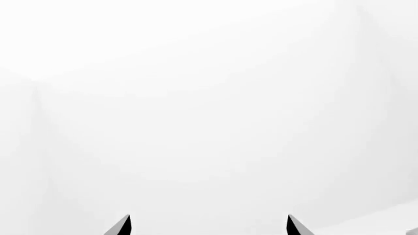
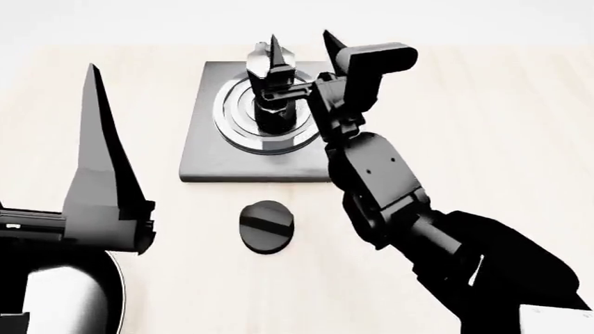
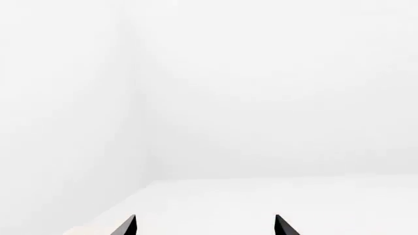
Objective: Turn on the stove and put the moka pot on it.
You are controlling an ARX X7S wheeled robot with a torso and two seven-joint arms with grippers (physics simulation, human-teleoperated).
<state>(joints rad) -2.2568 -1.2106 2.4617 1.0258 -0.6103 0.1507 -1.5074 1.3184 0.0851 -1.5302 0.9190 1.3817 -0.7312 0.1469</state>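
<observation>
Our right gripper (image 2: 299, 50) stands spread open beside the moka pot (image 2: 275, 104), gripping nothing; our left gripper (image 2: 97, 149) hovers apart, its opening unclear. The pot sits centred on the stove (image 2: 209, 156): rigid, probably light, best held at its waist. The knob (image 2: 266, 225) lies near on a pale wooden table (image 2: 483, 125); white walls surround.

The moka pot (image 2: 275, 104) stands on the rings in the middle of the stove (image 2: 222, 154), at the far side of the table (image 2: 483, 125). The knob (image 2: 266, 225) lies on the table just in front of the stove. The pan (image 2: 111, 292) sits at the near left
</observation>
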